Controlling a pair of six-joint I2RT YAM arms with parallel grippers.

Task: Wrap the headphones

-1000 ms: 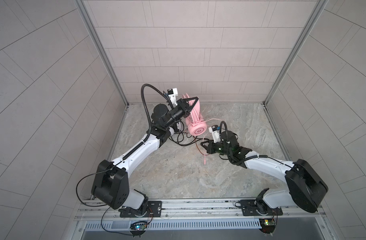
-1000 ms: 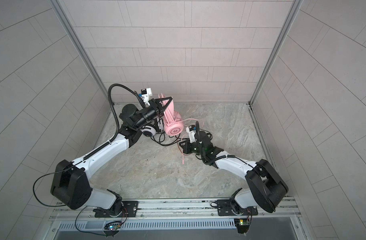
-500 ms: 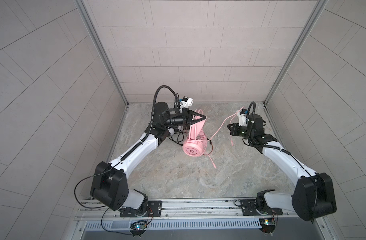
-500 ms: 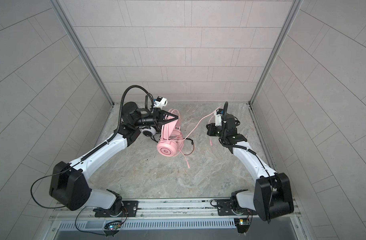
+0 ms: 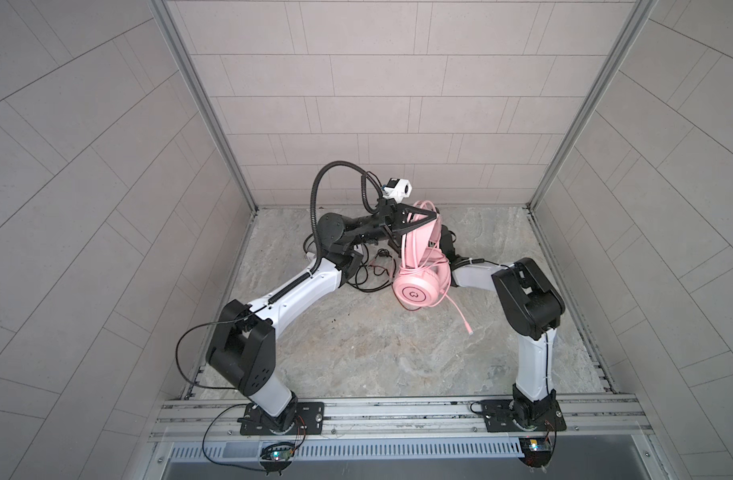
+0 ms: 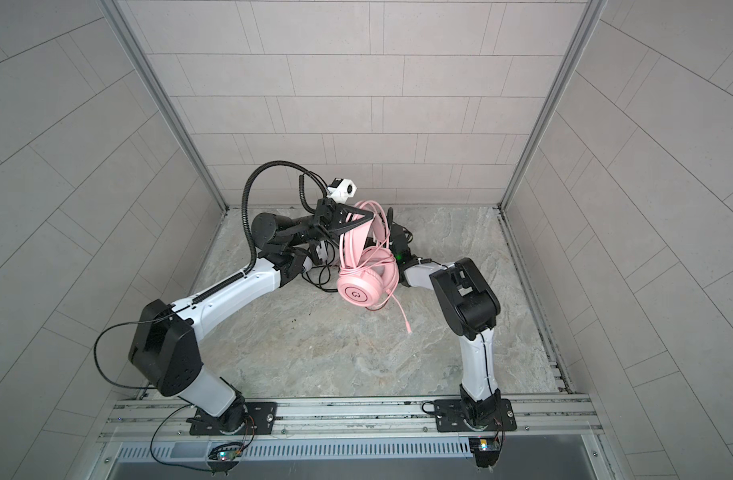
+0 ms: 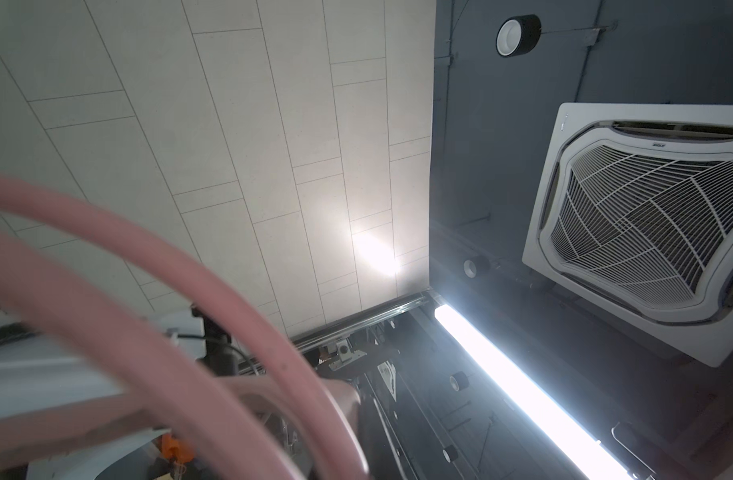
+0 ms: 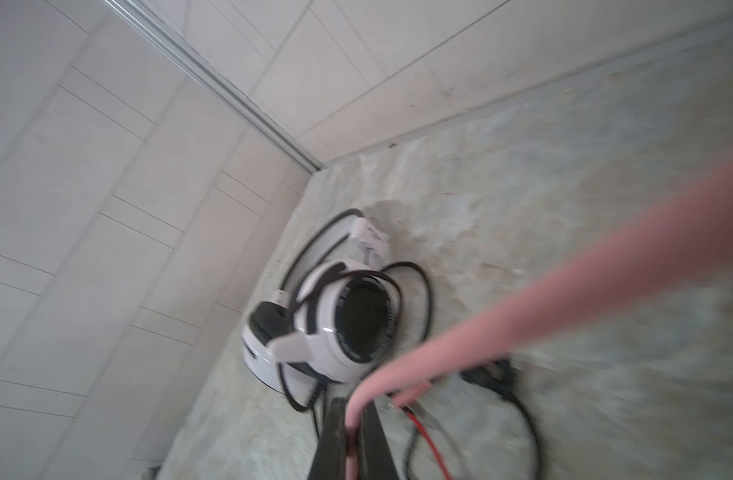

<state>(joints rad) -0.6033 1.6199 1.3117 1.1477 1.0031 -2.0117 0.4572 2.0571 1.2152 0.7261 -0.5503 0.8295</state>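
White links (image 5: 298, 291), black joints (image 5: 526, 299), ribbed black hose (image 5: 314, 195), white wrist camera (image 5: 400, 189), screwed black baseplates (image 5: 310, 415)

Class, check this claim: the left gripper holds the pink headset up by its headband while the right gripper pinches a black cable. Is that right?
Not quite. The cable colour is wrong: the right gripper pinches the pink cable, as the right wrist view shows. The left gripper does hold the pink headset up by its headband.

Marbled tabletop (image 5: 377, 353) with white-and-black headset (image 8: 321, 332), black cable (image 8: 430, 299)
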